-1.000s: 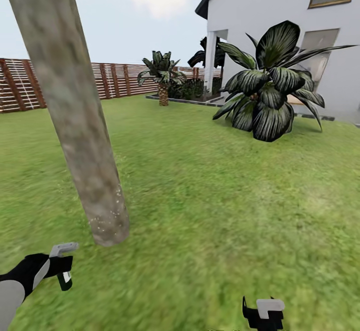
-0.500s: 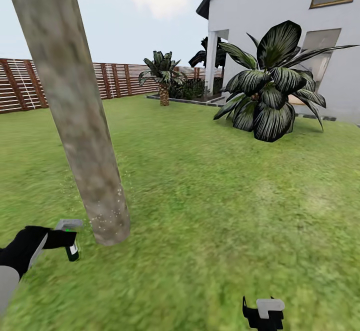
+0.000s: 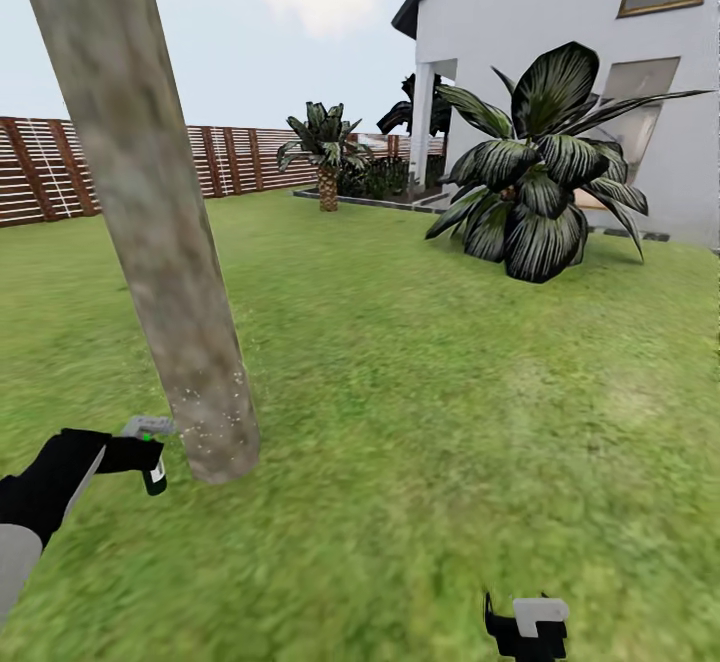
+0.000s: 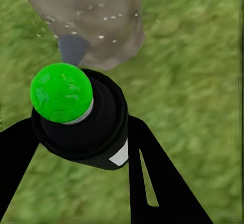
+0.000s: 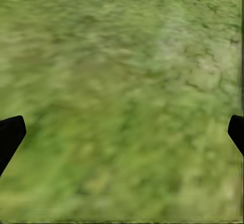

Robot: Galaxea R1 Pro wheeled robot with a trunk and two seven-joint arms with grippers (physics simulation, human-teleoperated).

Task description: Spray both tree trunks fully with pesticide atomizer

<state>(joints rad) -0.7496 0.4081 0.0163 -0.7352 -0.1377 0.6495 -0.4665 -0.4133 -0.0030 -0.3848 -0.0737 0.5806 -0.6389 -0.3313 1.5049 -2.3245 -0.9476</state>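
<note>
A thick mottled beige-grey tree trunk rises at the left of the head view, its base speckled with white droplets. My left gripper is shut on the pesticide atomizer, whose grey nozzle head points at the trunk's base, close beside it. In the left wrist view the atomizer shows a dark body with a green top between my black fingers, and the speckled trunk lies just beyond. My right gripper hangs low over the grass with its fingers wide apart and nothing between them.
Grass covers the ground all around. A large dark-leaved plant stands at the right before a white house. A small palm and a wooden slat fence lie far behind.
My left arm has carried the atomizer up and to the right, closer to the trunk's base. More white droplets show on the trunk. The right arm has stayed put.
</note>
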